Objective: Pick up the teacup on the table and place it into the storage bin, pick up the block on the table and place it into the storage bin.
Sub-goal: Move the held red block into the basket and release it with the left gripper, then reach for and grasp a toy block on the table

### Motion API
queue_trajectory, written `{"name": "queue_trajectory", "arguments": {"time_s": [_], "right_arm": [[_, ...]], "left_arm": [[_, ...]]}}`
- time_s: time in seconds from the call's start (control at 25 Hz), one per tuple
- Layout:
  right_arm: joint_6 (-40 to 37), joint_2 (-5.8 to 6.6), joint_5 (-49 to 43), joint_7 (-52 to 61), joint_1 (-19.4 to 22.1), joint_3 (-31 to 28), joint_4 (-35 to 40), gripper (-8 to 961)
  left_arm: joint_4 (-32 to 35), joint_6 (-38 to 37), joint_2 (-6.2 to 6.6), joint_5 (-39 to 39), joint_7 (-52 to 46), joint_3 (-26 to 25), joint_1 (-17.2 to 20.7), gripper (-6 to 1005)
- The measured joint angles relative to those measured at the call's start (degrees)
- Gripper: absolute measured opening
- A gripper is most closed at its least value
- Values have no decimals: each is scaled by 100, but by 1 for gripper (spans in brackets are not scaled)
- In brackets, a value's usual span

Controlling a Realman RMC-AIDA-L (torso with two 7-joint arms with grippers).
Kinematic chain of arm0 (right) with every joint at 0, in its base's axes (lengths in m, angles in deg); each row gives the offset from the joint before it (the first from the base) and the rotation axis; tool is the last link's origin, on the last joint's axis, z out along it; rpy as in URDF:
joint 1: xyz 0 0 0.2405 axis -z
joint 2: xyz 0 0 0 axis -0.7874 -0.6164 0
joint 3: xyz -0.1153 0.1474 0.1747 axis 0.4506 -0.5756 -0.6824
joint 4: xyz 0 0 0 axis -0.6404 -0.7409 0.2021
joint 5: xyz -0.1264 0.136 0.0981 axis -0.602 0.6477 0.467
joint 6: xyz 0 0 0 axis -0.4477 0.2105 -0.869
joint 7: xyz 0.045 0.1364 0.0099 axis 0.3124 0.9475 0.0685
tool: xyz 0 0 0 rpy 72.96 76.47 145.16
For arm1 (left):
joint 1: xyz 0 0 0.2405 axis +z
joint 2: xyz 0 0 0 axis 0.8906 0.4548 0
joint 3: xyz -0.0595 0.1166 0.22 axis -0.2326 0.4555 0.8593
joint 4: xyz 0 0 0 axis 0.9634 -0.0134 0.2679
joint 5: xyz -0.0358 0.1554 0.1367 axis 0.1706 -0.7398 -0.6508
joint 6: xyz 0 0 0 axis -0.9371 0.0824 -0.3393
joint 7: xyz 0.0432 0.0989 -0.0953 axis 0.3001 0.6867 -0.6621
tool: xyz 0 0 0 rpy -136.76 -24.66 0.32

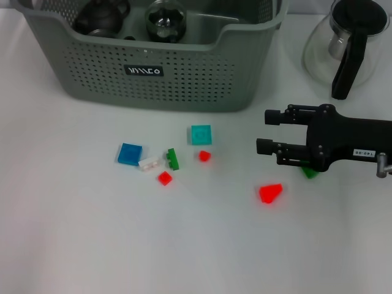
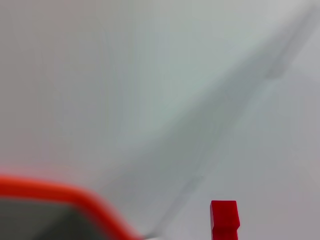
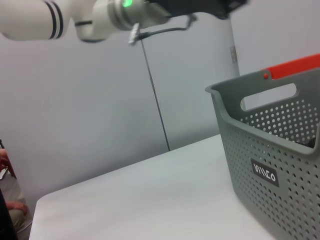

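Observation:
The grey-green storage bin (image 1: 165, 73) stands at the back of the table, and its labelled wall also shows in the right wrist view (image 3: 270, 165). Inside it lie a dark teacup (image 1: 101, 17) and a clear glass vessel (image 1: 165, 21). Loose blocks lie in front of the bin: blue (image 1: 129, 154), white (image 1: 149, 163), green (image 1: 173, 158), teal (image 1: 201, 134) and small red ones (image 1: 165, 178) (image 1: 204, 156). My right gripper (image 1: 264, 131) hovers open at the right, pointing left, above a red wedge block (image 1: 270, 193) and a half-hidden green block (image 1: 309, 173). My left arm (image 3: 100, 17) is raised high.
A glass pot with a black handle (image 1: 346, 46) stands at the back right, close to the bin. The left wrist view shows a red block (image 2: 224, 220) and a blurred orange-red edge (image 2: 60, 192) against a pale wall.

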Motion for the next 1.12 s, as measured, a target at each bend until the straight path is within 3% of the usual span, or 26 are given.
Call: {"name": "queue_trajectory", "arguments": {"time_s": [0.16, 0.28, 0.52, 0.72, 0.84, 0.96, 1.0, 1.12], "right_arm": [[-1, 0, 10, 0, -1, -11, 0, 675], [-4, 0, 11, 1, -3, -10, 0, 675], [-4, 0, 11, 3, -32, 13, 0, 674], [3, 0, 10, 4, -34, -8, 0, 674], [12, 1, 10, 4, -28, -10, 0, 674], [14, -1, 8, 4, -27, -11, 0, 674], [15, 0, 9, 4, -26, -11, 0, 674], [25, 1, 13, 4, -27, -12, -36, 674]], "left_arm": [[220, 1311, 207, -893, -947, 940, -216, 293], [519, 1881, 203, -2032, -1542, 1562, -463, 303], [634, 2296, -48, -3751, -2048, 2240, -964, 323], [655, 2562, -418, -4711, -2147, 2466, -1167, 339], [806, 2579, -539, -4771, -2146, 2403, -1164, 365], [1315, 2423, -655, -4338, -2035, 2138, -937, 422], [1524, 2365, -696, -4090, -1958, 2010, -819, 441], [2030, 1929, -823, -2406, -1141, 1353, -223, 497]]}}
